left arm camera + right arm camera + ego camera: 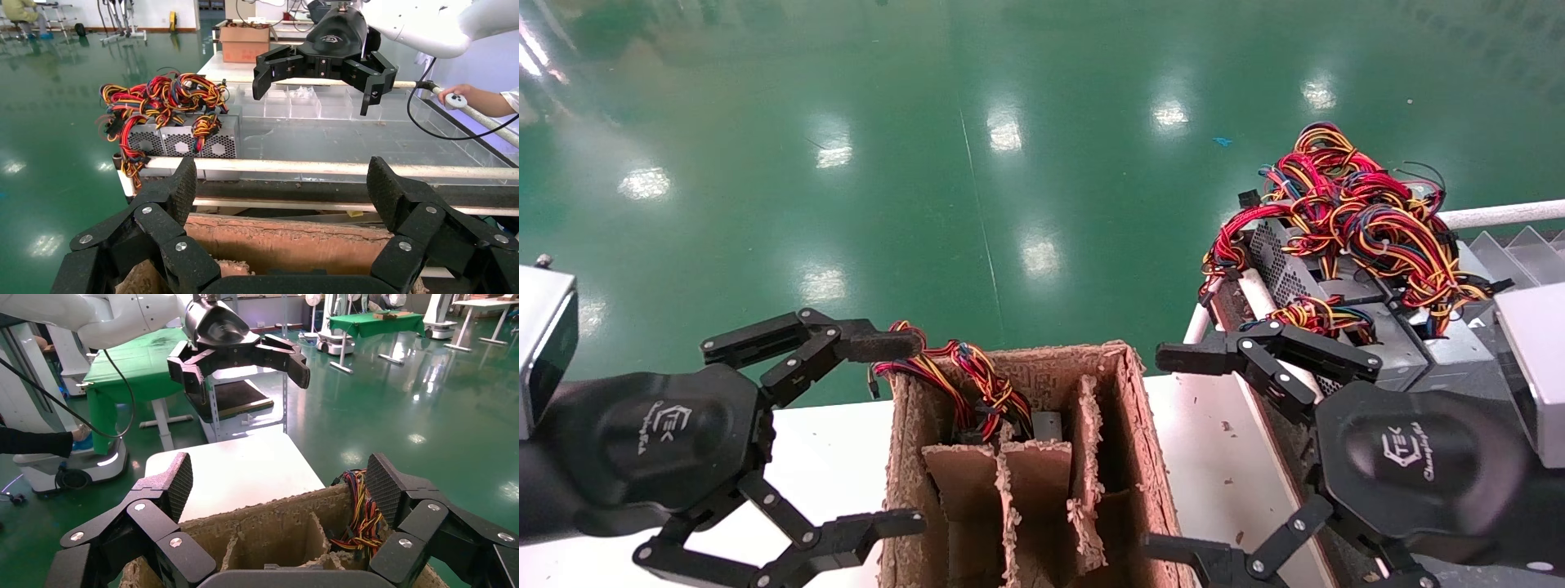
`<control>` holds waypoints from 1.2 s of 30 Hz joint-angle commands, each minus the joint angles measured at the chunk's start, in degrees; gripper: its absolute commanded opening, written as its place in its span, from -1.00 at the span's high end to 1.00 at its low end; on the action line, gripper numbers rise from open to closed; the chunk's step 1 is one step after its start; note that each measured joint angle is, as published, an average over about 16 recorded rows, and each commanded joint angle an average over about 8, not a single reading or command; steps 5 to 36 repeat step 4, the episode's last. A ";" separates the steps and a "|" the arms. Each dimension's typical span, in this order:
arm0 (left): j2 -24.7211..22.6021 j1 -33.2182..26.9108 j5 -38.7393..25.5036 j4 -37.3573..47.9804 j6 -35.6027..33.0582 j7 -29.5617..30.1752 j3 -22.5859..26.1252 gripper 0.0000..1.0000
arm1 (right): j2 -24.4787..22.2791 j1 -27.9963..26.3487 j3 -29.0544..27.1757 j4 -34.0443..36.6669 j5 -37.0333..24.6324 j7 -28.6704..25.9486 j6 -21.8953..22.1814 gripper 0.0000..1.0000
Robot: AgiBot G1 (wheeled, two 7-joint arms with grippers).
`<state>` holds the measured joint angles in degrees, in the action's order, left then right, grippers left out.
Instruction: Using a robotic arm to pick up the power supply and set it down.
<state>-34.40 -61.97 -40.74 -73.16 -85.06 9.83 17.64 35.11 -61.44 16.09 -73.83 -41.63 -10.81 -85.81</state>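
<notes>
Silver-grey power supplies with vented faces lie in a heap under tangled red, yellow and black wires on a railed cart at the right. They show again as power supplies in the left wrist view. Another wire bundle hangs out of the far cell of a cardboard box; a bit of grey metal shows below it. My left gripper stands open beside the box's left wall. My right gripper stands open beside its right wall. Both are empty.
The box has torn cardboard dividers and rests on a white table. The cart's white rail runs close to the box. Green floor lies beyond. A person's hand holds a controller behind the cart.
</notes>
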 commanded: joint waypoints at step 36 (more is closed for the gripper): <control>0.00 0.00 0.00 0.00 0.00 0.00 0.00 -1.00 | -0.03 -0.03 -0.02 0.12 -0.10 0.02 0.04 -1.00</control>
